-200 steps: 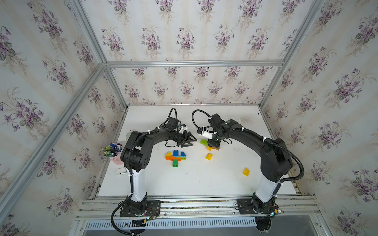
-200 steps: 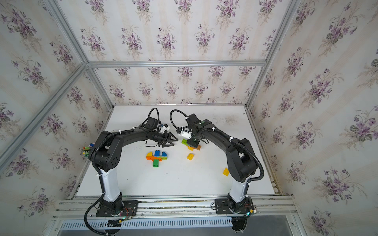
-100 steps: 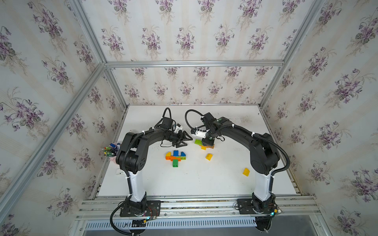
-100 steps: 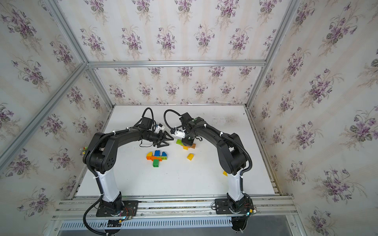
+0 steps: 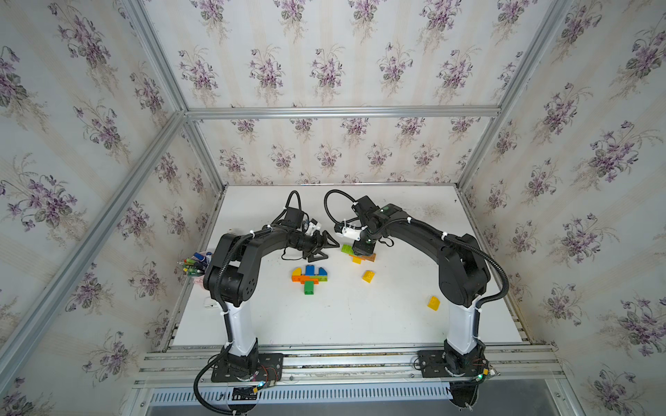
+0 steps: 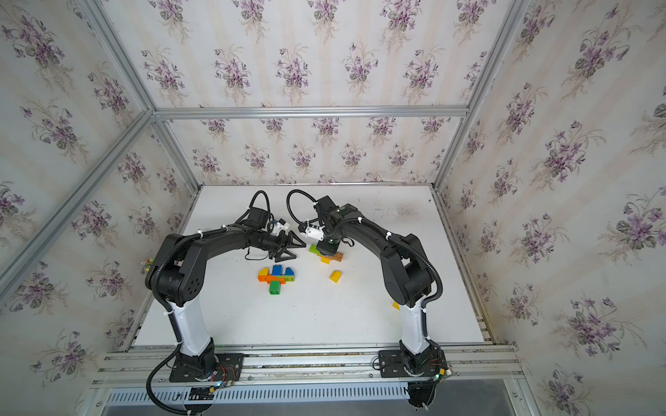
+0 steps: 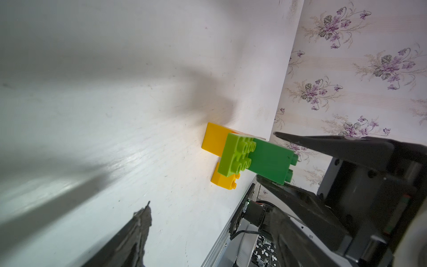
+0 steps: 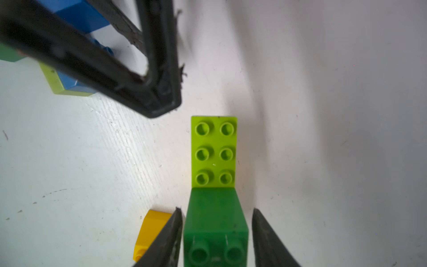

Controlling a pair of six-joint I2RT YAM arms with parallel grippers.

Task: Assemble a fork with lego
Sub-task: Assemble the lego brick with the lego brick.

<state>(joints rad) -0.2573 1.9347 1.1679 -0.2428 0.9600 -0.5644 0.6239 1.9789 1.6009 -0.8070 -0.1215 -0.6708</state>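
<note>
The partly built lego fork (image 5: 309, 275) (image 6: 275, 277) lies flat mid-table, made of orange, yellow, blue, lime and green bricks. Behind it to the right stands a small stack: a lime brick (image 8: 213, 151) (image 7: 235, 157) under a dark green brick (image 8: 215, 228) (image 7: 268, 159), on yellow bricks (image 7: 213, 138). My right gripper (image 8: 216, 209) (image 5: 361, 250) points down over the stack. It is open, its jaws flanking the dark green brick with a gap on one side. My left gripper (image 5: 332, 251) (image 7: 212, 231) stands open and empty just left of the stack.
Loose yellow bricks lie in both top views, one (image 5: 368, 276) (image 6: 335, 276) near the stack and another (image 5: 433, 302) by the right arm's base. A brown brick (image 5: 369, 256) sits under the stack's right side. A cup of marker pens (image 5: 192, 266) stands at the left table edge.
The right gripper's jaws have parted from the dark green brick they were shut on. The left gripper has opened wider. Both grippers have shifted slightly left.
</note>
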